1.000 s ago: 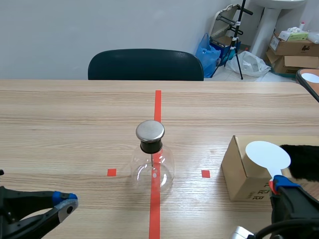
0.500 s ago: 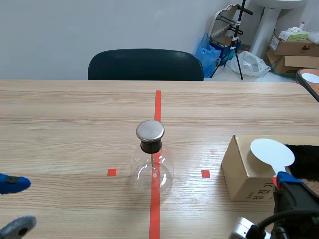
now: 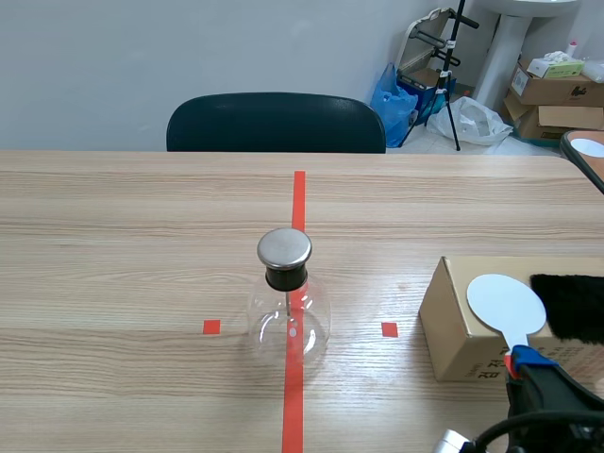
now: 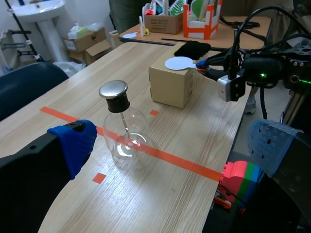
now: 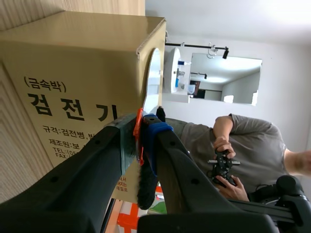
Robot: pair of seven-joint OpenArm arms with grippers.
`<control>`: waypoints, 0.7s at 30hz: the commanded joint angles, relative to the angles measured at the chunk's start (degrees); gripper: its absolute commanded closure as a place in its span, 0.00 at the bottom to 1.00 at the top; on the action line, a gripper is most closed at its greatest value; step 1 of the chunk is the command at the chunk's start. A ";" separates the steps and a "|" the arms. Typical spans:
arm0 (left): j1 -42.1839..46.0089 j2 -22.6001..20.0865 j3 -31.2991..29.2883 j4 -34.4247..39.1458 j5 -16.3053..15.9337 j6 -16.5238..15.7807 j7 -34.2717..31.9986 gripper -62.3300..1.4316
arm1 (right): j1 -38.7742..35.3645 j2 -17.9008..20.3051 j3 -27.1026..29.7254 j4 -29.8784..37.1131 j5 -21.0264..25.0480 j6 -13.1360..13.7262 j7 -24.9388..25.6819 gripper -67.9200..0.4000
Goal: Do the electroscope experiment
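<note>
The electroscope, a round glass flask (image 3: 288, 316) with a black neck and a flat metal cap (image 3: 284, 247), stands on the red tape line at the table's middle. To its right, a cardboard box (image 3: 462, 326) carries a black fur pad (image 3: 571, 307). My right gripper (image 3: 530, 363) is shut on the red handle of a white disc paddle (image 3: 507, 304), held about flat over the near edge of the box's top. In the right wrist view the disc (image 5: 153, 82) shows edge-on above the gripper (image 5: 141, 128). My left gripper (image 4: 170, 145) stands open, well short of the flask (image 4: 124, 138), outside the scene view.
A dark chair (image 3: 276, 123) stands behind the far table edge. Boxes and a tripod crowd the back right corner. A red, green and blue block (image 4: 239, 177) sits below the near table edge. A person holding a controller (image 5: 224, 162) shows behind the right gripper.
My left gripper has opened and pulled back out of the scene view at the lower left. The right gripper, still holding the paddle, shifted slightly by the box.
</note>
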 commanded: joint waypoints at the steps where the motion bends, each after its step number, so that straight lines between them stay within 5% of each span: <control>1: -0.17 0.02 0.52 0.85 -0.22 -0.09 -0.57 0.00 | 0.35 0.28 0.70 0.59 0.00 -3.45 0.46 0.97; 21: -0.17 0.02 0.52 0.85 0.92 -0.09 0.79 0.00 | 0.35 0.28 0.66 0.59 0.46 -3.45 0.81 0.97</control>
